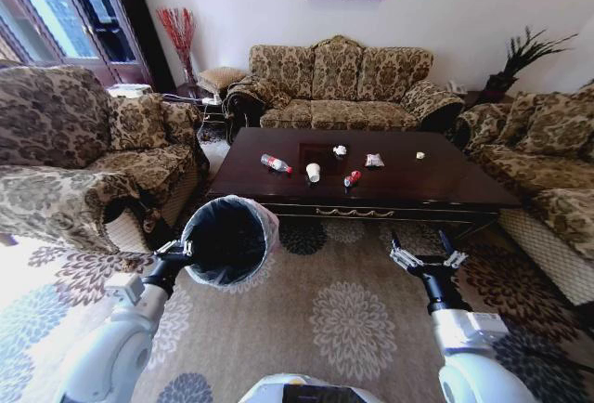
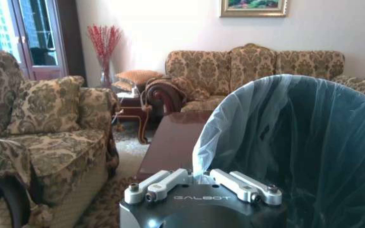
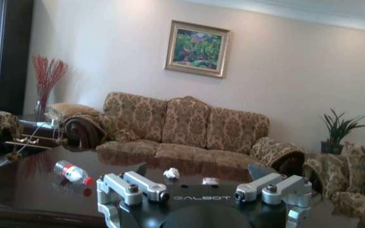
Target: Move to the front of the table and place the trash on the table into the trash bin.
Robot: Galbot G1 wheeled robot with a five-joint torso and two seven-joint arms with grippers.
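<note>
So nothing binned yet: bottle [image 1: 276, 163], paper cup [image 1: 314, 172] and wads sit on the table [image 1: 445, 185]. Left gripper [image 1: 179, 253] pinches the trash bin [image 1: 227, 240] rim; right gripper [image 1: 428, 259] spread, empty.

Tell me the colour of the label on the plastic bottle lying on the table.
Red, on the clear plastic bottle; it shows best in the head view.

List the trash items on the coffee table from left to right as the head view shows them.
Plastic bottle → paper cup → red wrapper → plastic-wrapped packet → small paper wad. The paper wad near the cup's column is left out.
</note>
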